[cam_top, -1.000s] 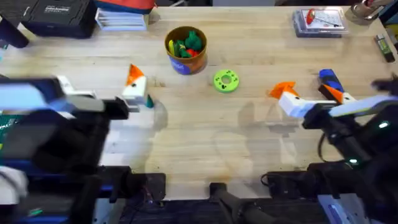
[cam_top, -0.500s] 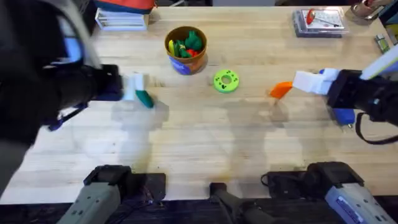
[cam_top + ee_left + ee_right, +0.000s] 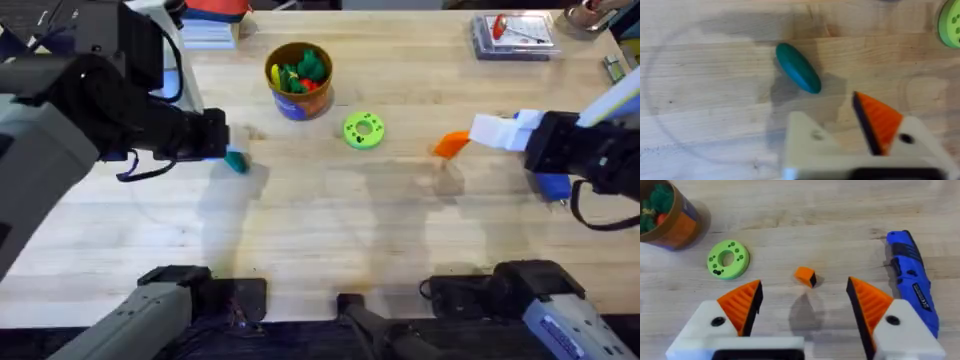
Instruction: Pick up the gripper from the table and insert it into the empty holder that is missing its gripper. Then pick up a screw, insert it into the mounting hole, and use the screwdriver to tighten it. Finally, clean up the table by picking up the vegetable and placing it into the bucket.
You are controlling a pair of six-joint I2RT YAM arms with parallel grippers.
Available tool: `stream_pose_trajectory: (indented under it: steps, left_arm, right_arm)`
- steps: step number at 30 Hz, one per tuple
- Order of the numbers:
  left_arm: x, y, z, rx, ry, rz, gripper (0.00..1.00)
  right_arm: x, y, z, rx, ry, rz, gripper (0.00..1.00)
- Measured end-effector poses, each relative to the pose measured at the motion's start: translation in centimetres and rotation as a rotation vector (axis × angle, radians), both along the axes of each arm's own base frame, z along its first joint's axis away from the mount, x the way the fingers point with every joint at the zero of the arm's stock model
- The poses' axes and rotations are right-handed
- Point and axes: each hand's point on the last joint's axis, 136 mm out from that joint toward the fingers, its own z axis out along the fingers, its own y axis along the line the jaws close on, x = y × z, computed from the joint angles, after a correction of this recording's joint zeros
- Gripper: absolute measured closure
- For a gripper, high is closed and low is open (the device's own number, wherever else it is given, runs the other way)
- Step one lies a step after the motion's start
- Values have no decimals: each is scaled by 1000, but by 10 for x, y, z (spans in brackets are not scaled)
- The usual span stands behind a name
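A flat lime-green disc point(image 3: 363, 130) with holes lies on the wooden table point(image 3: 330, 240), near the middle of its far half. A small orange block point(image 3: 805, 276) rests on the bare wood beside the disc, apart from it. A clear plastic case point(image 3: 512, 35) sits at the far right corner. A black box point(image 3: 90, 25) and a stack of books point(image 3: 200, 25) occupy the far left corner.

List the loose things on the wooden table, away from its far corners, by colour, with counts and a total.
Blue: 1, the screwdriver
Dark green: 1, the vegetable
Lime green: 1, the disc
Orange: 1, the small block
Orange and blue: 1, the bucket
Total away from the far corners: 5
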Motion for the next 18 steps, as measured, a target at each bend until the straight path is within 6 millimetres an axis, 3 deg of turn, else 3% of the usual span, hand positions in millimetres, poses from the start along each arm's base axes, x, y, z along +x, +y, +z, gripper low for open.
stream_pose_trajectory:
  steps: [4, 5, 7, 15, 18]
  left_arm:
    - [12, -3, 15, -8, -96, -7, 94]
    - [14, -5, 22, -12, -135, -16, 52]
    - [18, -14, 40, -31, -221, -53, 37]
    - [12, -84, 138, -241, -642, -364, 36]
    - [7, -96, 160, -279, -733, -429, 36]
  right_arm:
    - [-3, 0, -3, 0, 16, 0, 9]
    - [-4, 0, -5, 0, 25, 0, 9]
    - [-8, 0, -9, 0, 50, 0, 9]
    - [-35, 0, -32, -1, 192, 0, 7]
    - [-48, 0, -42, -1, 259, 0, 7]
